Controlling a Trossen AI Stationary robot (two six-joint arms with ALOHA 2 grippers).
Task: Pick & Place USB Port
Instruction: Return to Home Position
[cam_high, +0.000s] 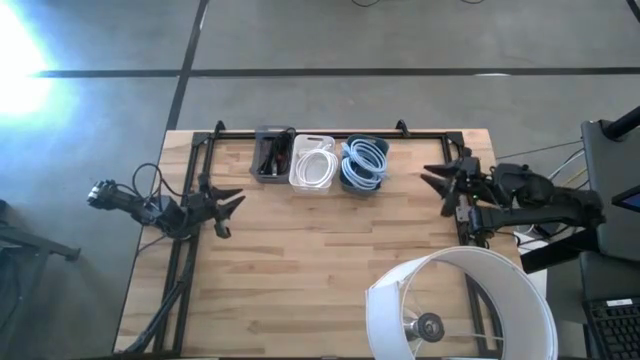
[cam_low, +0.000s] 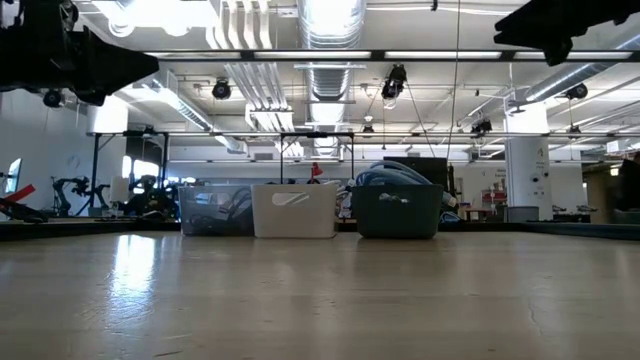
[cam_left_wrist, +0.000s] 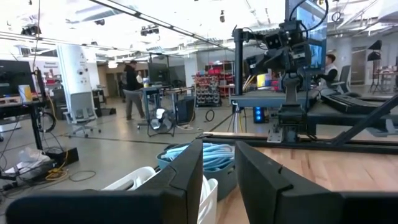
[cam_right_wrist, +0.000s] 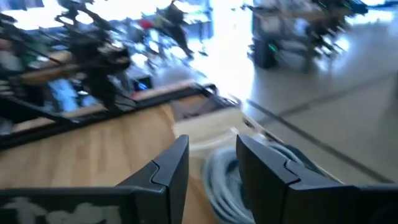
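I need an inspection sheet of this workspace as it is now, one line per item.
Surface: wooden table, no loose cable seen on it.
Job's things: blue bin holds blue cables; white bin holds white cables; dark bin holds dark items; all in a row at the far edge.
Clutter: white round shade at the near right corner.
Grippers: left gripper open and empty, at the left edge; right gripper open and empty, at the right edge.
Cables: arm wiring loops at the table's left edge.
Surroundings: workshop; a person stands far off.
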